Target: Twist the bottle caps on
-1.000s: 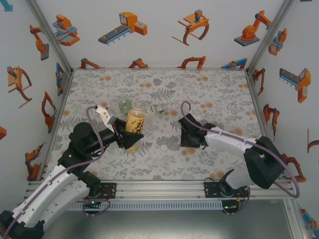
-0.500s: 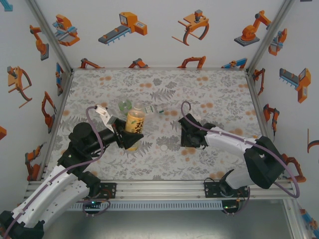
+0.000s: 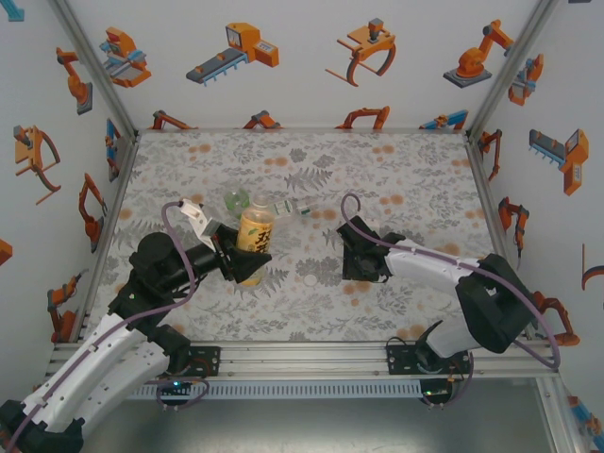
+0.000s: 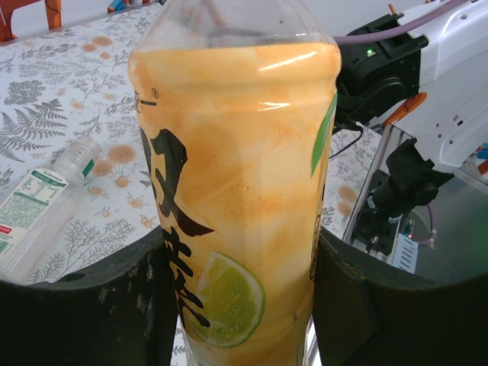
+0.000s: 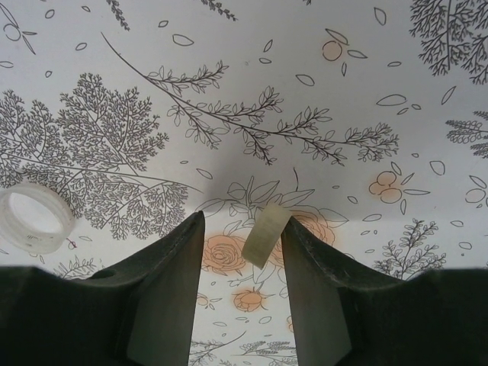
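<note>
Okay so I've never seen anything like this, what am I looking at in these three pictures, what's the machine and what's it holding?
Two robot arms sit at a flowered table. One picture looks down from above; the other two come from cameras on each wrist. The left gripper is shut on an upright amber bottle, which has no cap on. The right gripper is closing on a small pale cap edge-on at the table. Another cap lies loose nearby. A clear bottle lies on its side, and a green one stands behind.

Amber bottle [image 4: 236,198]: yellow label, large black brush characters, unreadable. Clear bottle [image 4: 38,210] label print too small.
</note>
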